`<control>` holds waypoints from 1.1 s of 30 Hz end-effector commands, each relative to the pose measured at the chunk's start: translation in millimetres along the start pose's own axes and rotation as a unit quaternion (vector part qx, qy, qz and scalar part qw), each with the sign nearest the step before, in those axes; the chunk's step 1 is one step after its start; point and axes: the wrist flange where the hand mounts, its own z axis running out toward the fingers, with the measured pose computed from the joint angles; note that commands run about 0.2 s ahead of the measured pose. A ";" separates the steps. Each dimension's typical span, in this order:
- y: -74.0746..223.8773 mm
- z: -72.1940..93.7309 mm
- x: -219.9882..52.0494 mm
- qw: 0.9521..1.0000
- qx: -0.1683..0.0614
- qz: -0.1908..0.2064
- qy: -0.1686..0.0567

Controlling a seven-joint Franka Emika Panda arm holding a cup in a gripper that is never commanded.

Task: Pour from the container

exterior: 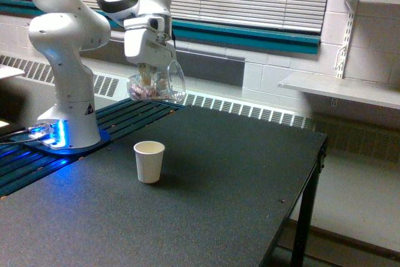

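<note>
Fingers (147, 77) pinching clear mug (156, 85), gripper (149, 80) pointing sideways, high above paper cup (149, 161)

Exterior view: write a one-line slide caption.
Robot claw holds a clear mug of small pieces above a white paper cup on the dark table.

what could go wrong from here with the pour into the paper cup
The clear mug hangs high above the white paper cup, so its small contents may scatter or bounce onto the black table. The cup looks light with a narrow mouth; falling pieces could miss or tip it. The gripper holds the mug tilted, so it may slip.
</note>
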 end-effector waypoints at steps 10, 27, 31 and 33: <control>11.8 6.5 -18.3 0.999 -0.036 0.020 -0.025; 13.6 5.6 -30.7 0.997 -0.067 0.003 -0.045; 11.1 3.9 -35.0 0.996 -0.072 -0.004 -0.048; 9.0 2.5 -37.4 0.996 -0.074 -0.009 -0.048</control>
